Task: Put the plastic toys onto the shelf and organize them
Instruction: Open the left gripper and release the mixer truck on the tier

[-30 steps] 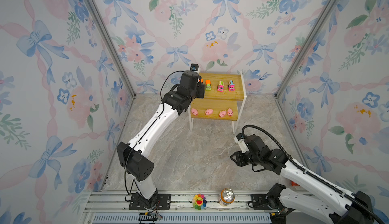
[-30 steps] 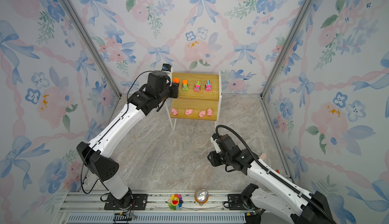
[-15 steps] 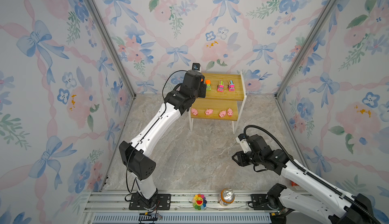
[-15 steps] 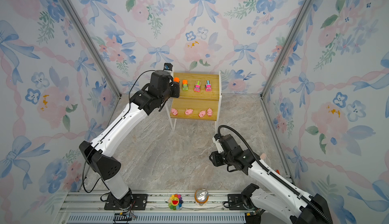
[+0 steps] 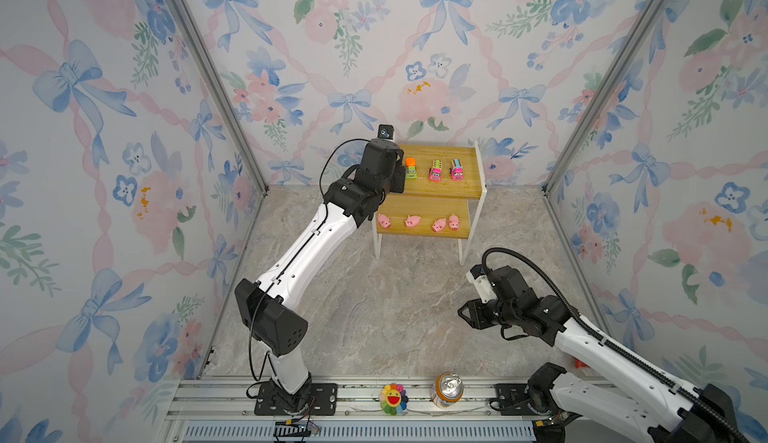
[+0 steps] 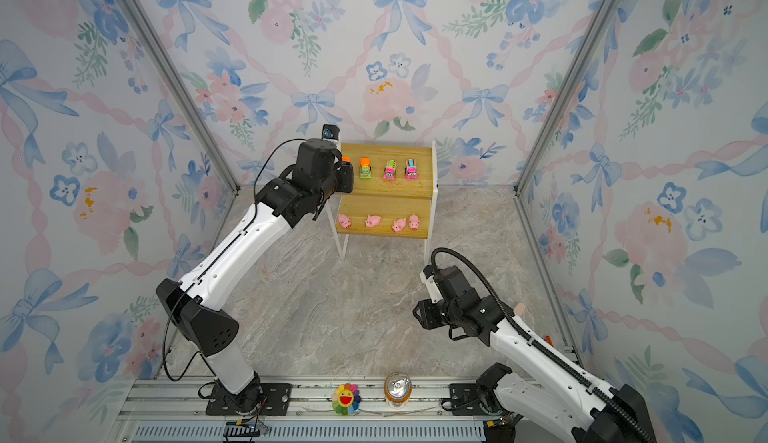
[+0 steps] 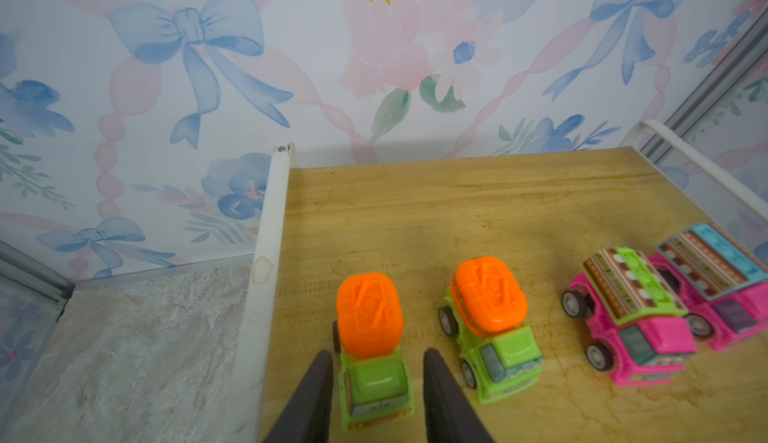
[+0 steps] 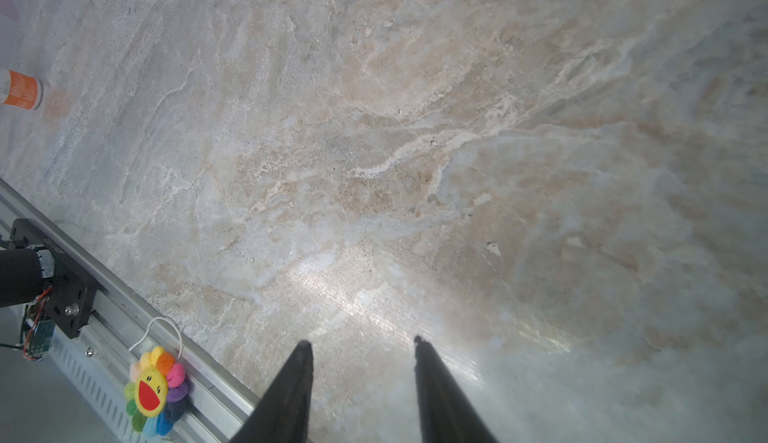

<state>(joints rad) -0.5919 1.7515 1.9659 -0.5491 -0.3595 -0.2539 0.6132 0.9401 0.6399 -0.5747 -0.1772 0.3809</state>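
The shelf [image 5: 440, 189] is shown at the back of the counter [image 5: 374, 295]. The left fingers [image 7: 316, 395] are narrowly parted on either side of a green truck [image 7: 374, 374]. This truck is set at the end of the upper board, and slim gaps are seen along its flanks. Three further trucks [image 7: 631, 324] are ranged beside it. The right fingers [image 8: 291, 391] are spread above the counter, holding nothing. Four pigs [image 5: 412, 221] are lined along the lower board.
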